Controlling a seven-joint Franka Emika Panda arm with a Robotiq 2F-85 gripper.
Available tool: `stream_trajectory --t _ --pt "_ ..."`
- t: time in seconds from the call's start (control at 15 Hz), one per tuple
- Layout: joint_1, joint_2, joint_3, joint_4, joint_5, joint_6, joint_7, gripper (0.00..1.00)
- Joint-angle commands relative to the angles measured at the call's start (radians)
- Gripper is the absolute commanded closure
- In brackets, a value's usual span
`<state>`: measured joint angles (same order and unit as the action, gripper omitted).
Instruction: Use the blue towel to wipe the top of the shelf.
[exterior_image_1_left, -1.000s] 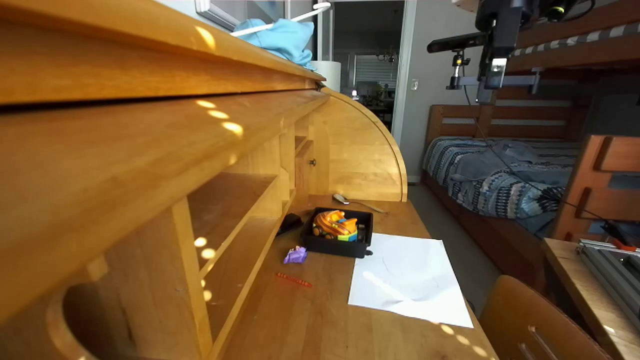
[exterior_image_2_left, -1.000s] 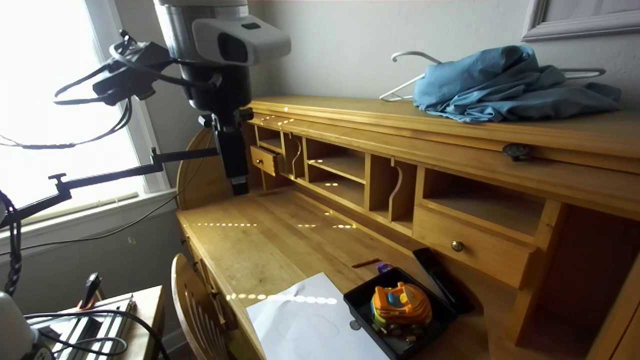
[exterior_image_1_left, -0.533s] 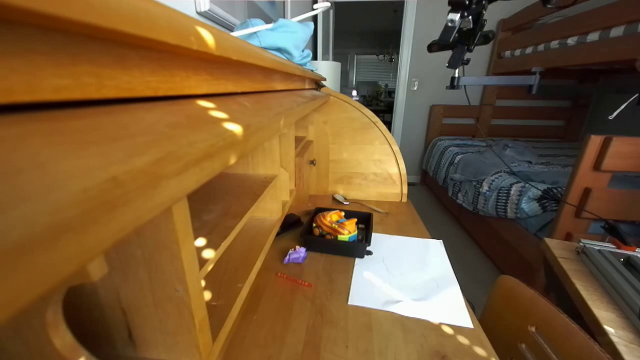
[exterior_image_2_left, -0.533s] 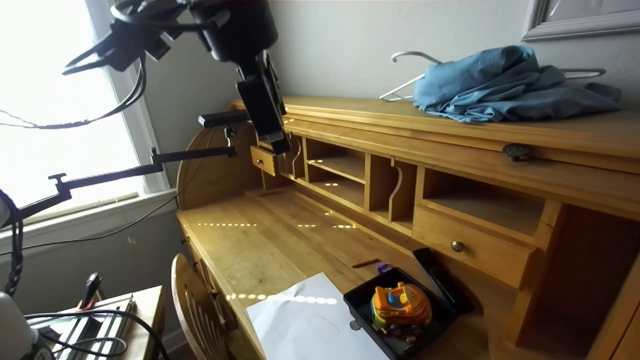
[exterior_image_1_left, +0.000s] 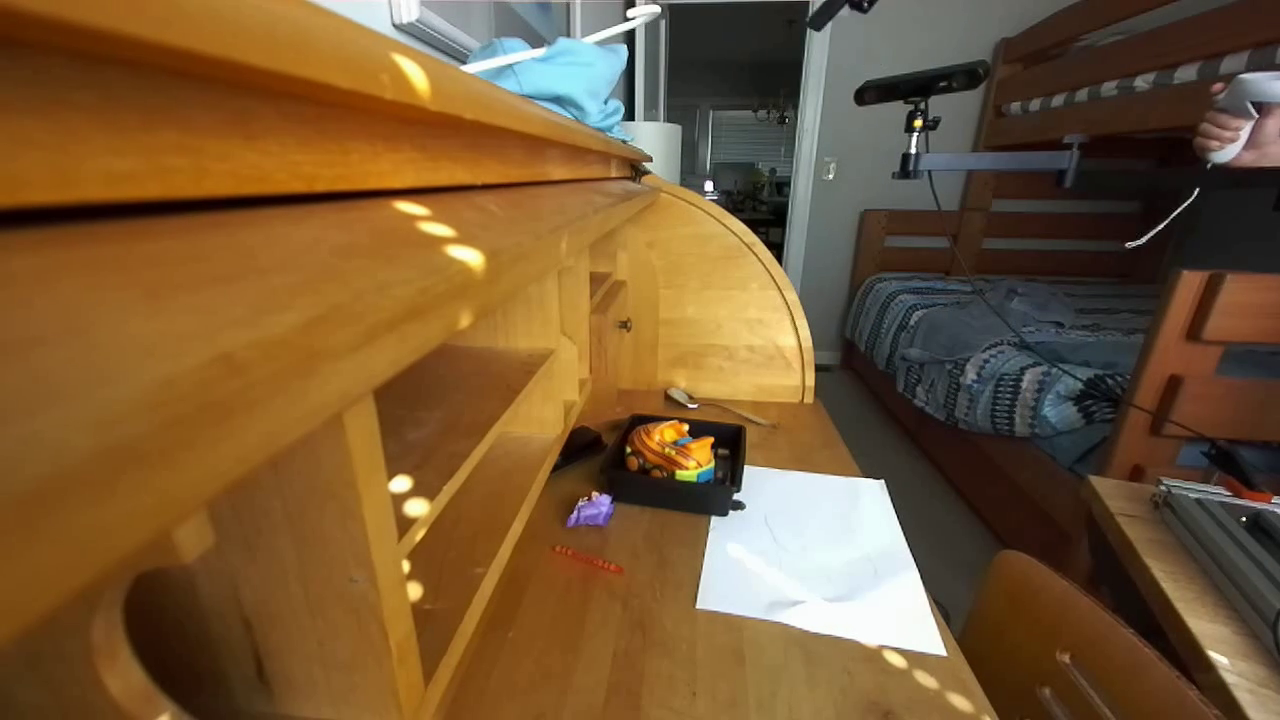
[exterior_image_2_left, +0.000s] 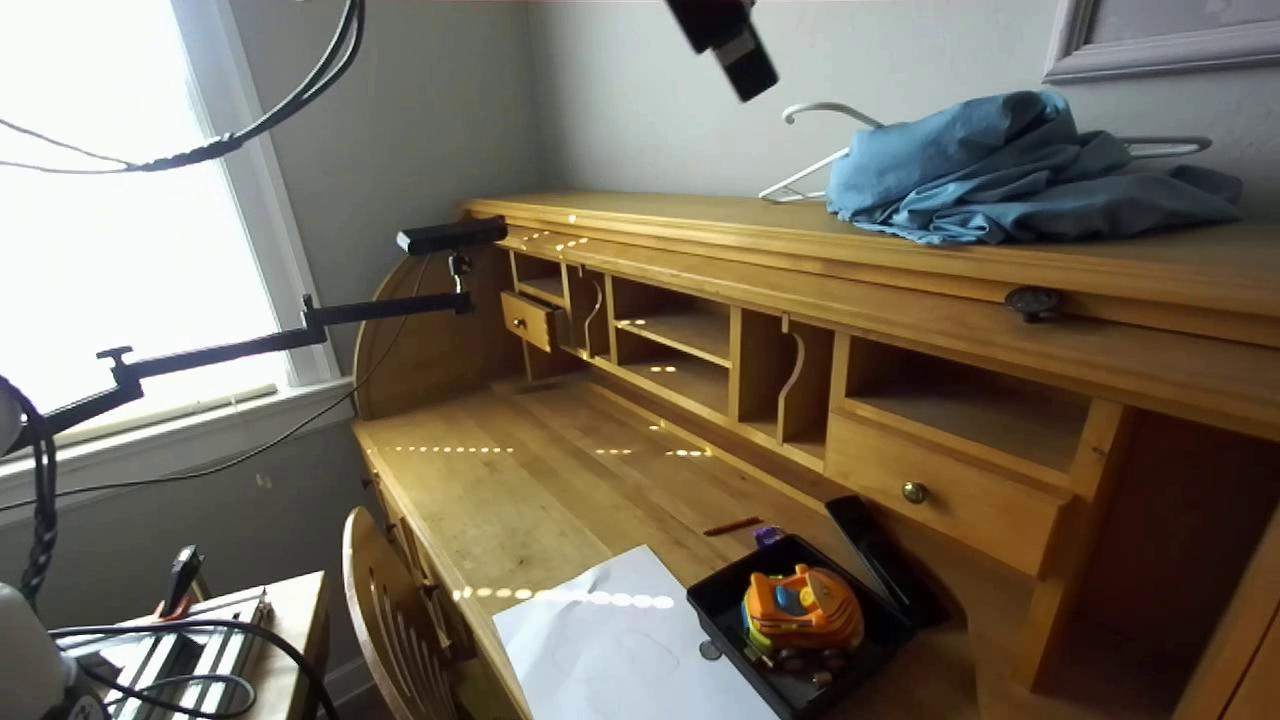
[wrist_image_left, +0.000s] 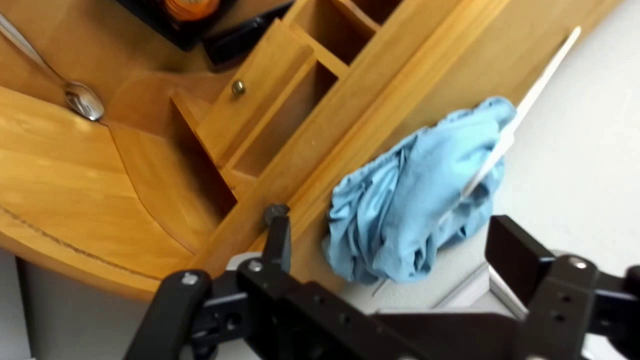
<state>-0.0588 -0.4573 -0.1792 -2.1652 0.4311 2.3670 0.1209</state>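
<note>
The blue towel (exterior_image_2_left: 1000, 180) lies crumpled on top of the wooden shelf (exterior_image_2_left: 680, 210). It also shows in an exterior view (exterior_image_1_left: 575, 80) and in the wrist view (wrist_image_left: 425, 190). A white hanger (wrist_image_left: 545, 75) lies with the towel and is partly hidden by it. My gripper (wrist_image_left: 392, 245) is open and empty, with the towel showing between and beyond its fingers. In an exterior view, only the tip of my gripper (exterior_image_2_left: 748, 65) shows at the top edge, above the shelf and left of the towel, apart from it.
A wall and a picture frame (exterior_image_2_left: 1160, 50) stand behind the shelf. A dark knob (exterior_image_2_left: 1033, 303) sticks out of its front edge. Below, the desk holds a black tray (exterior_image_1_left: 655, 493) with an orange toy, a paper (exterior_image_1_left: 820, 560) and a spoon (exterior_image_1_left: 685, 398). A camera (exterior_image_1_left: 920, 85) stands on a mount.
My gripper has risen from over the desk and moved toward the towel, tilting on the way. The towel and hanger have not moved. A hand with a white controller has come into an exterior view.
</note>
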Motion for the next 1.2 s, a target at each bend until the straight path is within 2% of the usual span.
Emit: stream_trajectory --t 0.0,0.27,0.6,0.67,0.73,1.0,1.13 --pt "0.005 0.153 0.022 0.127 0.07 0.193 0.093 0.0" --pt "0.0 0.307 0.032 0.243 0.099 0.383 0.219 0.0" --pt "0.0 0.465 0.05 0.376 0.096 0.367 0.292 0.0" --pt "0.005 0.473 0.055 0.391 0.127 0.348 0.272 0.0" --pt "-0.008 0.425 0.059 0.32 0.071 0.376 0.274 0.0" --pt "-0.006 0.468 0.069 0.365 0.083 0.372 0.276 0.0" --pt "-0.006 0.467 0.068 0.346 0.056 0.384 0.29 0.0"
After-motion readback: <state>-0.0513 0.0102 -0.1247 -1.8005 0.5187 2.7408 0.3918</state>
